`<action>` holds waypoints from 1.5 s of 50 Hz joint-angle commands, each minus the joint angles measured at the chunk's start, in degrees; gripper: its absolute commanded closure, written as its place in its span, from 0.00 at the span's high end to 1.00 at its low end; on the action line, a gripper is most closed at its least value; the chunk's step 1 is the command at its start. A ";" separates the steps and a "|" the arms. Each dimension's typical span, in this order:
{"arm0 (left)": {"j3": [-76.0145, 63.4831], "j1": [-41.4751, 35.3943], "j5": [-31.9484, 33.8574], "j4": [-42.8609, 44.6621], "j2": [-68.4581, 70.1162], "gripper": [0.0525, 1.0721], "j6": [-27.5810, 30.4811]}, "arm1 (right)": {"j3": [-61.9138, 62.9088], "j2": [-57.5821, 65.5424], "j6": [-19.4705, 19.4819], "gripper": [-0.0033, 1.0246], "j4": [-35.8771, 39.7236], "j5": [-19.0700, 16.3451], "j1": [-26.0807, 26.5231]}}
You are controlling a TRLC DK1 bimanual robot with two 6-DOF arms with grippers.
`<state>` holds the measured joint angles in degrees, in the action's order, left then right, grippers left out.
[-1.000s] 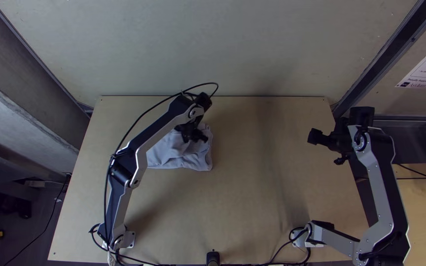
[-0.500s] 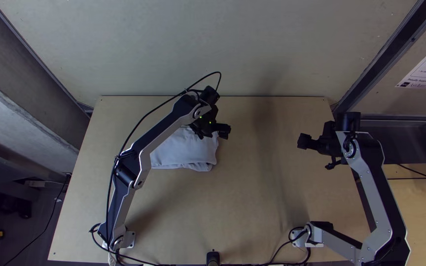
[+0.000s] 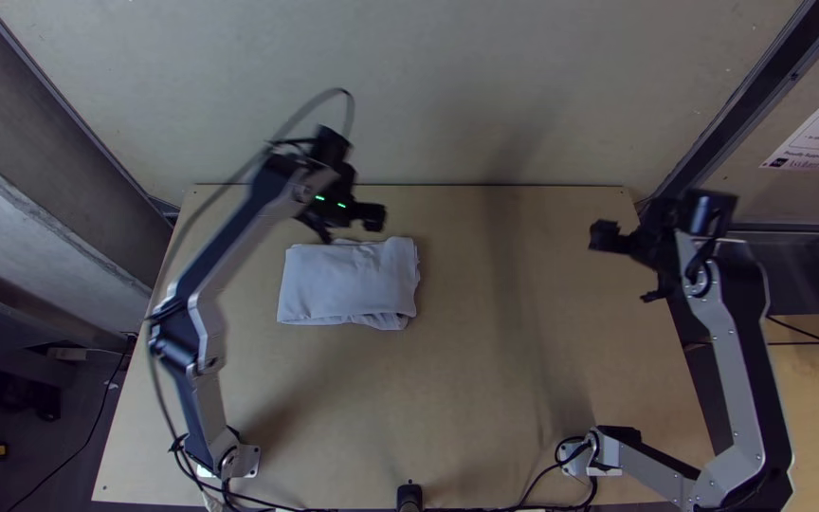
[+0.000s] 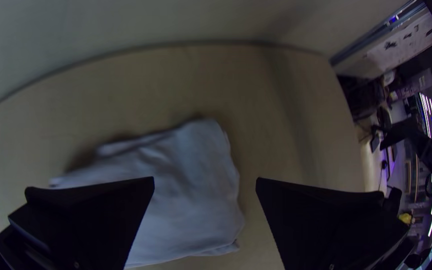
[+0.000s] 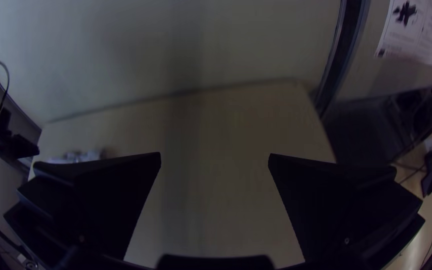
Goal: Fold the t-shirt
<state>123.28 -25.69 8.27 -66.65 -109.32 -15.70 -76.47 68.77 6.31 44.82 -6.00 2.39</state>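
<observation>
The t-shirt is a pale, compact rectangle — folded in layers, softly wrinkled, its edges uneven at one near corner — on the left half of the table. Near its far edge, the left gripper stands wide open, empty; the right gripper, well apart from the cloth, is likewise spread — and empty.

Soft, matt, slightly creased cloth of the t-shirt, smooth matt wood of the table
</observation>
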 commanded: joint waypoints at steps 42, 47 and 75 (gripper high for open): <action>-56.84 27.71 -4.85 39.32 71.96 0.96 21.94 | 13.10 -36.52 -17.82 0.96 -29.52 1.17 4.73; -66.95 27.63 -5.99 48.55 79.43 0.96 23.35 | 19.43 -41.70 -19.58 0.96 -33.83 1.17 4.73; -105.88 28.68 -6.34 69.90 109.49 0.96 29.24 | 52.30 -68.51 -17.91 0.96 -44.73 1.08 4.02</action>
<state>21.26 2.70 2.28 1.13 -2.68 11.66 -29.43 4.08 -12.45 2.70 -5.13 6.76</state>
